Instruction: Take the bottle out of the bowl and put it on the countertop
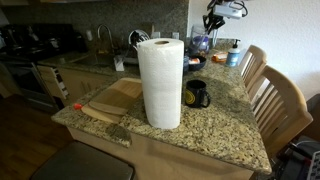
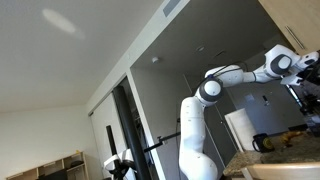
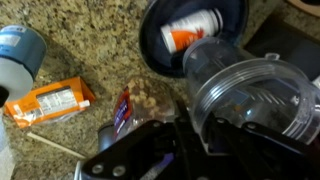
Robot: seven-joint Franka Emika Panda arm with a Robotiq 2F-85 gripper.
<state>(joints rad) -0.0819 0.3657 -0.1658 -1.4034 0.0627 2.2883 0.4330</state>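
In the wrist view a small dark round bowl sits on the speckled granite countertop. A small white bottle with an orange label lies on its side in the bowl. My gripper fills the bottom of this view as a dark blur. It holds a clear plastic jar and hangs well above the bowl. In an exterior view the gripper hovers high over the far end of the countertop. The bowl is visible just to the right of the paper towel roll.
The clear plastic jar is held in my gripper, above the counter. An orange packet, a snack bag and a blue soap bottle are nearby. A paper towel roll, black mug and cutting board stand on the counter.
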